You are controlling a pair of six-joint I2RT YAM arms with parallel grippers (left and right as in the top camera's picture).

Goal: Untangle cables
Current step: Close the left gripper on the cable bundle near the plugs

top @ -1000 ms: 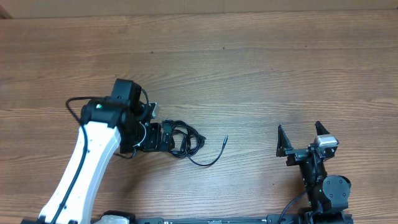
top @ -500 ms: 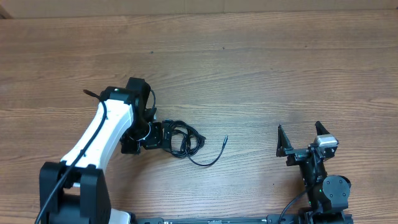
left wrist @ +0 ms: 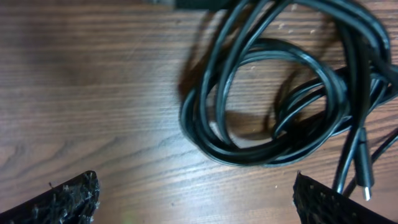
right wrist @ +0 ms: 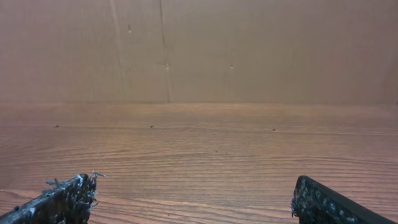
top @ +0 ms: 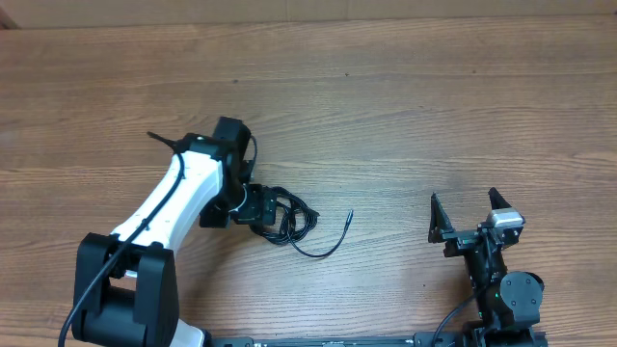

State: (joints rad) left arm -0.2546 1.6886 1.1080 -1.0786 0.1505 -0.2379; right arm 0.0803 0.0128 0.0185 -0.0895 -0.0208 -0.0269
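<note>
Hovering with jaws spread wide, the left gripper (left wrist: pixel 196 202) has the coiled black cables (left wrist: pixel 264 159) just ahead, skewed toward its right finger — the right gripper (top: pixel 470 214), equally wide, sits well apart.

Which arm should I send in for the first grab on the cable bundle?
Left. The left gripper hangs open right over the cables, which lie off toward its right finger in its wrist view. The right gripper, also open, sits far off, seeing only the table and the brown panel behind it.
</note>
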